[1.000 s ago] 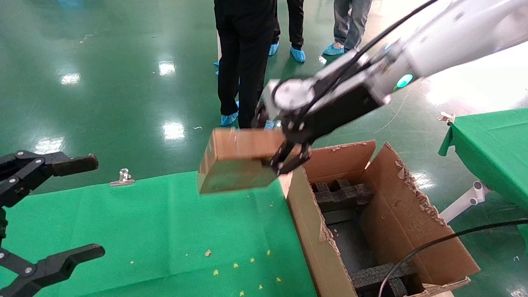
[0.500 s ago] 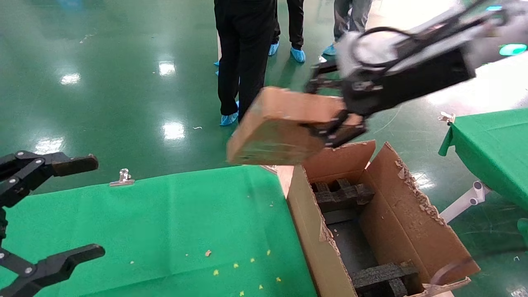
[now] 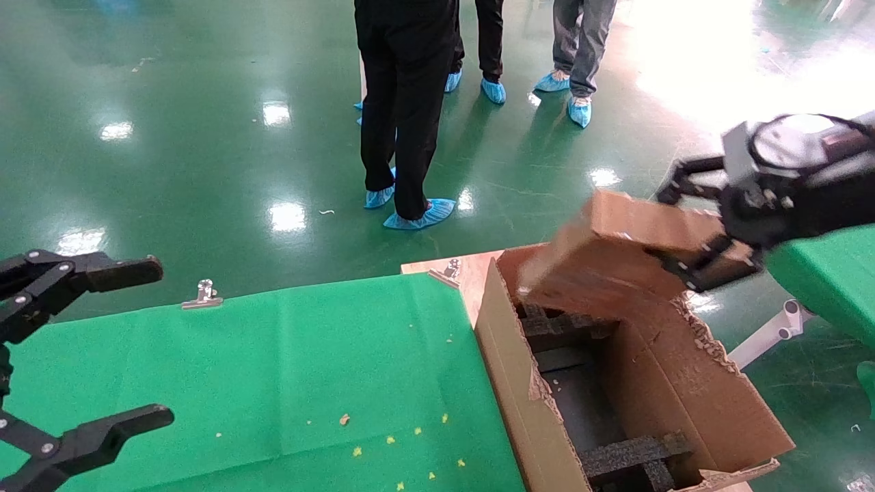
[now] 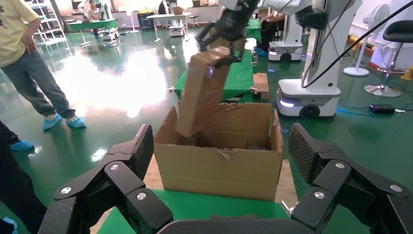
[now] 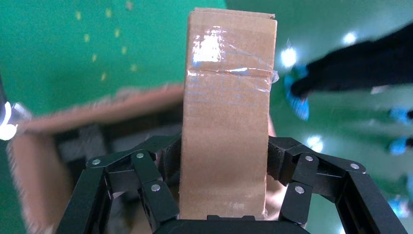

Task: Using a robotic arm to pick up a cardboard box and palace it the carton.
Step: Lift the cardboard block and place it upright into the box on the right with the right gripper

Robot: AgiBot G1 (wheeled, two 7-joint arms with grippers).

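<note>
My right gripper (image 3: pixel 707 256) holds the cardboard box (image 3: pixel 615 253) tilted over the far end of the carton (image 3: pixel 526 383) — the box's low end dips toward the opening, its high end is pinched in the fingers (image 3: pixel 690 270). In the right wrist view the 2 pads are clamped on the box's long sides at one end, and the clear tape (image 5: pixel 226 73) across its upper face catches the light. The left wrist view shows the box (image 4: pixel 202 92) hanging steeply, its bottom corner at or just inside the carton's (image 4: pixel 219 168) far rim; I cannot tell whether it touches the cardboard.

Inside the carton lie black foam blocks (image 3: pixel 632 454), some at the near end and some under the box. The carton's edges are ragged and torn.

My left gripper (image 3: pixel 82 355) is parked over the green cloth (image 3: pixel 273 369), its jaws wide apart and holding nothing.

I judge the box light and stiff — it keeps its shape though held from 1 end only. The tape looks slick, so bare cardboard on the long sides is the better place to grip, and nearer the middle would cut the droop. The risk I see is a corner snagging on the torn rim or perching on a foam block.
</note>
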